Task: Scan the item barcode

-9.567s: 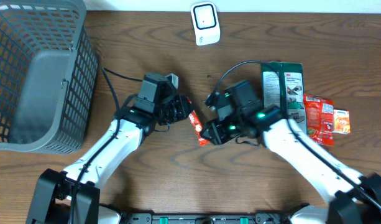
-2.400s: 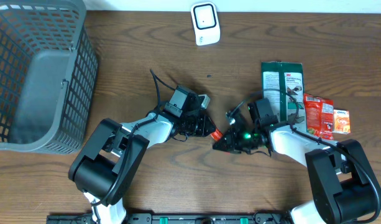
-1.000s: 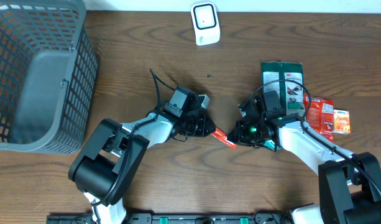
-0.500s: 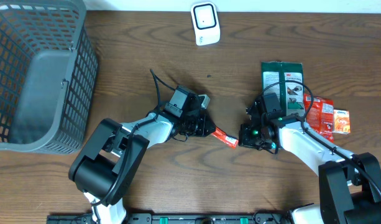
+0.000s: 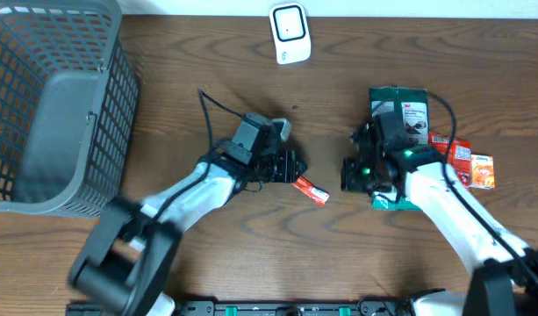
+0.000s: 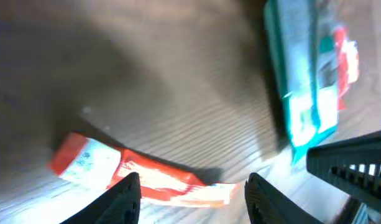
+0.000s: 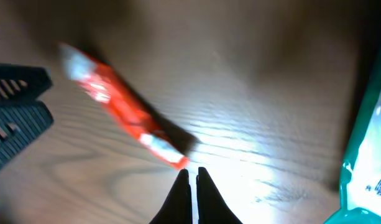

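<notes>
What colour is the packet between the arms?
Packet is red with white patches; clearest in left wrist view.

Glossy plastic sachet [image 6: 115, 165], matt grained wood table [image 5: 207, 61]

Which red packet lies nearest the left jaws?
The slim red packet lying alone mid-table; the other red packets sit far right beside the green pouch.
</notes>
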You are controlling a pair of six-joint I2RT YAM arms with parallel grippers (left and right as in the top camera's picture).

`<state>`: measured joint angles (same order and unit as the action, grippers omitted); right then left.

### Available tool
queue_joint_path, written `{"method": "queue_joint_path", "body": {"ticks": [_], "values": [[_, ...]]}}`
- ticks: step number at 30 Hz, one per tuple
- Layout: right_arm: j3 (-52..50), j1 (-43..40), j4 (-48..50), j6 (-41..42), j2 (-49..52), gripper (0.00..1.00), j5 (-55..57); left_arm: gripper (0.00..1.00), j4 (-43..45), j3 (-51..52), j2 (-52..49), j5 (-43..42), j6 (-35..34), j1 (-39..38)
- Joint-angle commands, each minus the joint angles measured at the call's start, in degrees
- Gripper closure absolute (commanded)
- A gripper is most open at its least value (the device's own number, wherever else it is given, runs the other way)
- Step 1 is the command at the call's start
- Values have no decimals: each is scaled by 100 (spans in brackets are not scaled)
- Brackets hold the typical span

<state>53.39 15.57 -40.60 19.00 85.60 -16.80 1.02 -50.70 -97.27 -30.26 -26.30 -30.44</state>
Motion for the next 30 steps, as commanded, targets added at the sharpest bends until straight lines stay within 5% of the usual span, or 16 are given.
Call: {"method": "queue_joint_path", "body": {"ticks": [1,2,6,7,13,24,30], "values": [[199,190,-61,-190,-127,99,-339,44,-361,15,776,868,31,24],[192,267,-57,-192,-98,99,-295,47,-487,15,894,1045,31,26],[186,595,-2,-190,81,99,-168,91,-1178,15,1261,2009,33,26],[184,704,48,-190,160,99,-166,92,-1338,15,1287,2238,33,26],[166,1255,210,-118,730,99,254,92,-2083,15,1228,3097,31,31],[166,1377,245,-81,1523,99,789,89,-2874,17,1226,3134,31,640],[168,1353,457,-85,1576,99,1991,86,-2970,17,1226,3139,81,793]]}}
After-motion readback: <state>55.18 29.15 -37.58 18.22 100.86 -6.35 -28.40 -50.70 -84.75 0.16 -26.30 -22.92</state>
